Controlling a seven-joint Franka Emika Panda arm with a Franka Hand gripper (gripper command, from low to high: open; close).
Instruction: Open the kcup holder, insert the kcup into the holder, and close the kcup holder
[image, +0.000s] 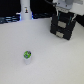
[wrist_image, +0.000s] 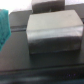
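On white tabletop (image: 55, 57), boxy black kcup holder (image: 63, 26), small cylindrical kcup (image: 28, 55), pincer (image: 63, 8) state unclear.

gripper (image: 63, 14): fingertips lost against kcup holder (image: 63, 26), jaw state unreadable | kcup holder: top cut by arm in exterior view; wrist view too blurred to show handle recesses (wrist_image: 52, 32) | kcup (image: 28, 55): too small, top print illegible | teal object (wrist_image: 4, 26) beside holder: cropped, unidentifiable
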